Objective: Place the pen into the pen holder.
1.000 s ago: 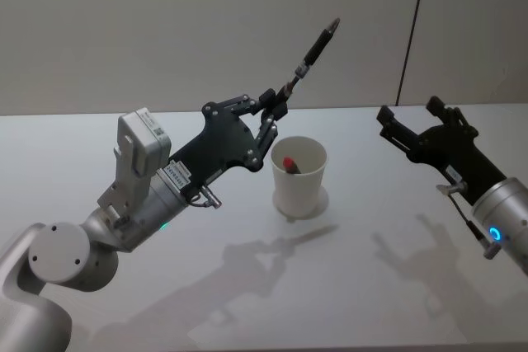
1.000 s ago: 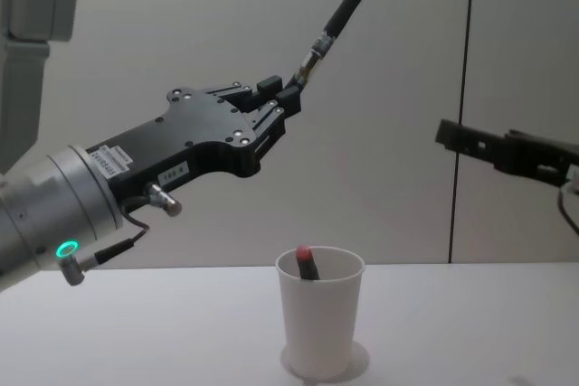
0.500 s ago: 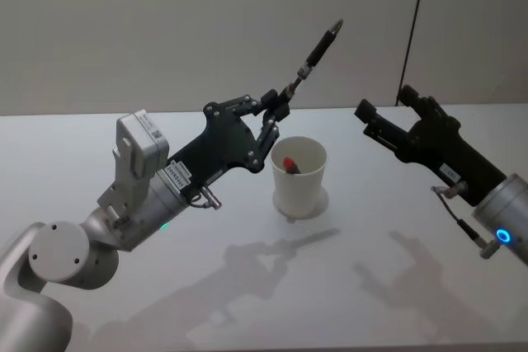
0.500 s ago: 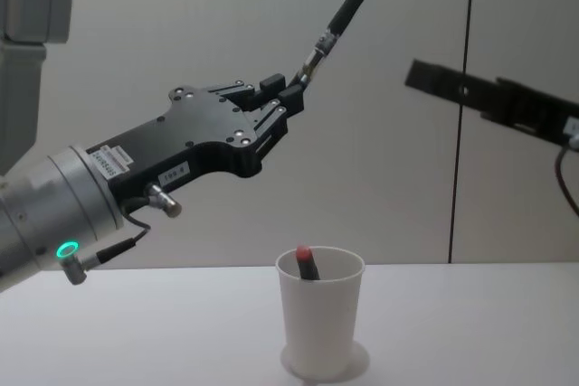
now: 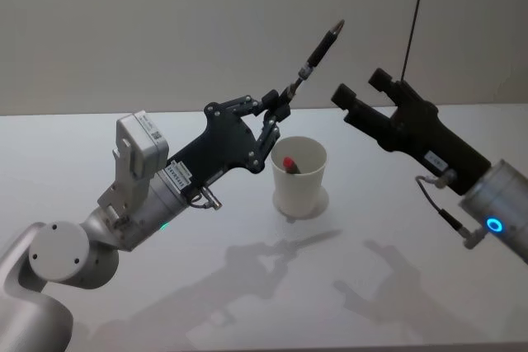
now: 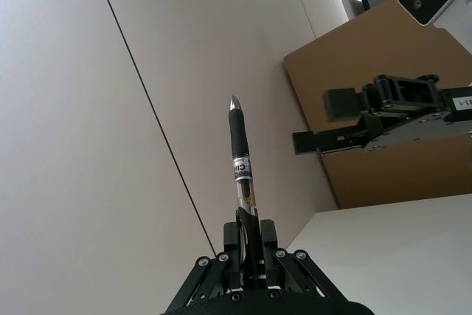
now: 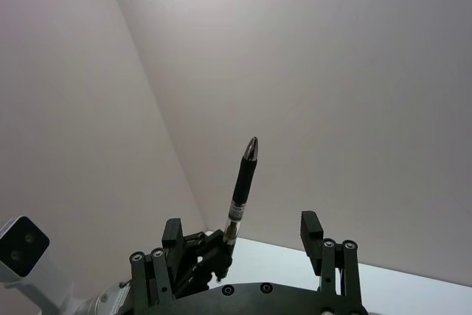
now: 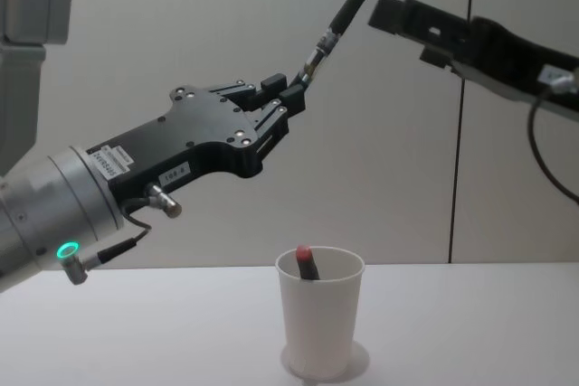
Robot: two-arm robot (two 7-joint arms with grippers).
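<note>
A dark pen points up and to the right, its lower end pinched in my left gripper, which is shut on it above the left rim of the pen holder. The pen holder is a white paper cup standing upright on the table, with a red-tipped object leaning inside. My right gripper is open, level with the pen's upper half and a short way to its right, not touching it. The right wrist view shows the pen ahead, framed by the spread fingers.
The white table stretches around the cup. A plain wall with a dark vertical seam stands behind. In the left wrist view, a brown board rises behind the right gripper.
My right gripper has risen and moved left, closing in on the pen's upper end. The left gripper and the pen have stayed still.
</note>
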